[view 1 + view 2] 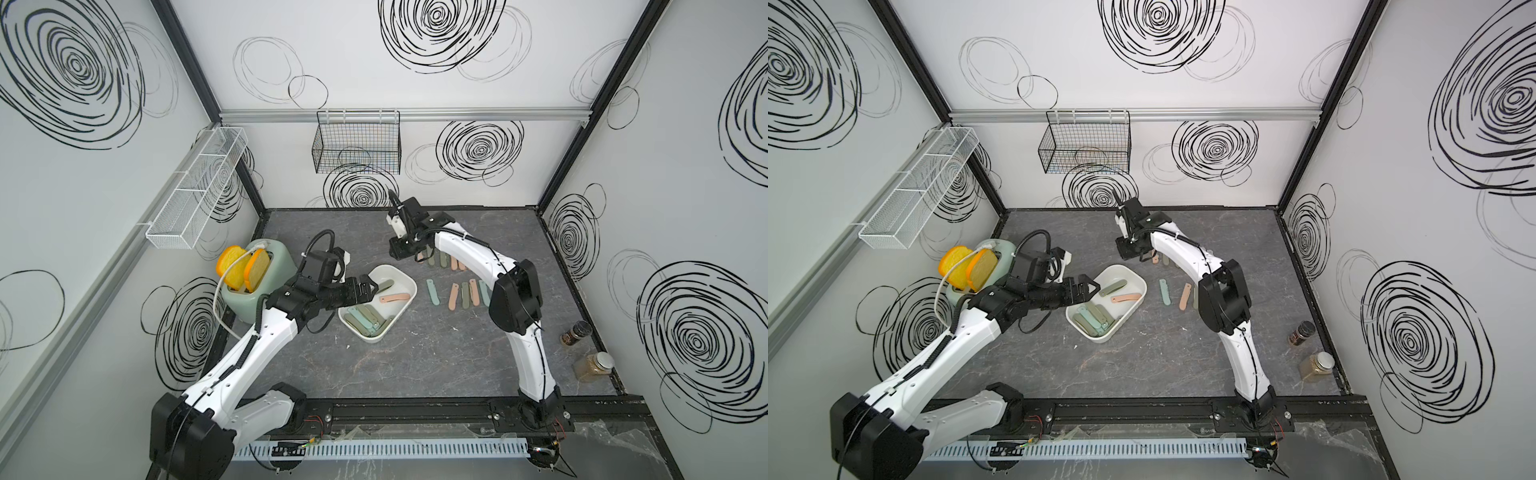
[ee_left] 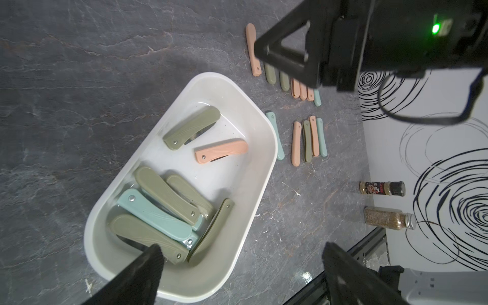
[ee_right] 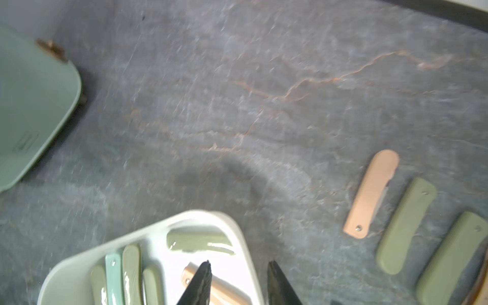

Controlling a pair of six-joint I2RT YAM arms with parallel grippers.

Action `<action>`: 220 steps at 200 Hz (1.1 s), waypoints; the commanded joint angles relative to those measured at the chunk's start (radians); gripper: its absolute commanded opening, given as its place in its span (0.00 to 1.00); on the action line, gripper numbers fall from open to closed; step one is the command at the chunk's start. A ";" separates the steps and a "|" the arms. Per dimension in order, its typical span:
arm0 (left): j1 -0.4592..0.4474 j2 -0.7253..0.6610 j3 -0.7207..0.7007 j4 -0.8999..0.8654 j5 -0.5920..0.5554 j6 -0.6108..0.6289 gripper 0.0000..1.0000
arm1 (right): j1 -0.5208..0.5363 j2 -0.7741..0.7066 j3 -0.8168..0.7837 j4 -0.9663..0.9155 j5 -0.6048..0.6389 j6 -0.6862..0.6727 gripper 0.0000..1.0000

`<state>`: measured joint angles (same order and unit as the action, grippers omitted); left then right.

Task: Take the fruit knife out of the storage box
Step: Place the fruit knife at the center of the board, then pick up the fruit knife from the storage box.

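Left wrist view gives the best count, says the first. At least seven folded fruit knives (image 2: 191,128) lie in the storage box (image 2: 264,184). Most are heaped at one end, while an olive one and a pink knife (image 2: 221,150) lie apart at the other. The heap hides whatever is under it.

And the left gripper (image 2: 241,247)? asks the second.

It hangs over the heaped end with its fingers spread wide, one tip above the box and one above the table (image 2: 79,92). Whether it touches anything cannot be told.

Both top views add the surroundings, says the second. The box stands on the table between the two arms, near a toaster (image 1: 282,259) holding bread slices (image 1: 257,270), and wire baskets (image 1: 357,145) hang on the walls. But in a top view the right arm (image 1: 465,253) covers part of the far row of loose knives (image 1: 457,295).

The left wrist view shows both rows, says the first, along with two spice jars (image 2: 383,188) by the wall.

The right wrist view is smeared, the second replies, and the frame edge cuts the box down to one end. The right gripper (image 3: 239,264) is plain enough, though. Its jaws stand partly apart, with box rim and table showing between them.
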<state>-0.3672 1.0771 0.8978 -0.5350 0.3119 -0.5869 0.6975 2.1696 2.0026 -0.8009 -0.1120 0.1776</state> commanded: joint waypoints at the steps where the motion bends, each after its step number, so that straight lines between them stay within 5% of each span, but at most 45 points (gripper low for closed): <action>1: 0.015 -0.050 -0.021 -0.061 -0.047 0.012 0.98 | 0.059 -0.050 -0.108 -0.030 0.049 -0.067 0.39; 44: 0.036 -0.157 -0.071 -0.119 -0.055 -0.010 0.98 | 0.160 -0.110 -0.276 -0.009 0.075 -0.084 0.43; 98: 0.055 -0.274 -0.160 -0.144 -0.007 -0.034 0.98 | 0.237 -0.069 -0.299 -0.024 0.189 -0.125 0.61; 160: 0.071 -0.283 -0.159 -0.158 0.006 -0.024 0.98 | 0.228 0.014 -0.232 -0.043 0.266 -0.158 0.63; 220: 0.085 -0.258 -0.152 -0.154 0.003 -0.008 0.98 | 0.168 0.088 -0.154 -0.047 0.174 -0.156 0.64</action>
<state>-0.2924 0.8112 0.7368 -0.7021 0.3134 -0.6098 0.8848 2.2349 1.8122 -0.8120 0.1020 0.0429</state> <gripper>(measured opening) 0.978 0.635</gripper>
